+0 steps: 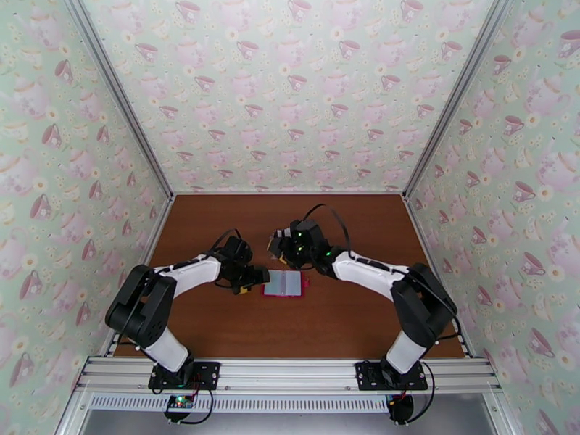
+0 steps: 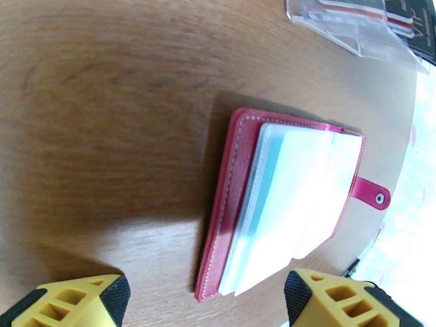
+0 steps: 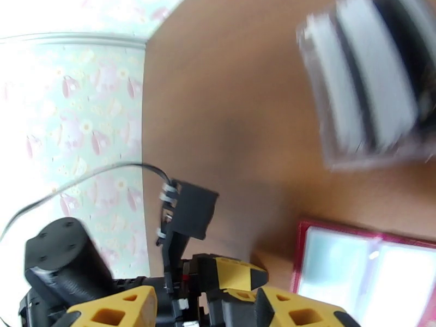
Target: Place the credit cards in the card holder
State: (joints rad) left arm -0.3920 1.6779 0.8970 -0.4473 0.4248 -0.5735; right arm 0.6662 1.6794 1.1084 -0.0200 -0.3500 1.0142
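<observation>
The red card holder (image 1: 285, 284) lies open on the brown table, its pale pocket leaves facing up. In the left wrist view the card holder (image 2: 237, 175) has its snap tab at the right, and a teal strip shows under the top leaf. My left gripper (image 1: 255, 277) hovers at its left edge. It is open, and its yellow fingers (image 2: 82, 301) straddle the near corner. Credit cards (image 2: 406, 17), black and white, stand in a clear rack. My right gripper (image 1: 278, 244) is open above that rack, just behind the holder. The card holder (image 3: 359, 268) and blurred cards (image 3: 376, 77) appear in its wrist view.
The clear plastic slotted rack (image 2: 349, 28) stands just beyond the card holder, and is blurred in the right wrist view (image 3: 327, 104). Teacup-patterned walls (image 1: 290, 88) enclose the table on three sides. The two grippers are close together over the middle of the table.
</observation>
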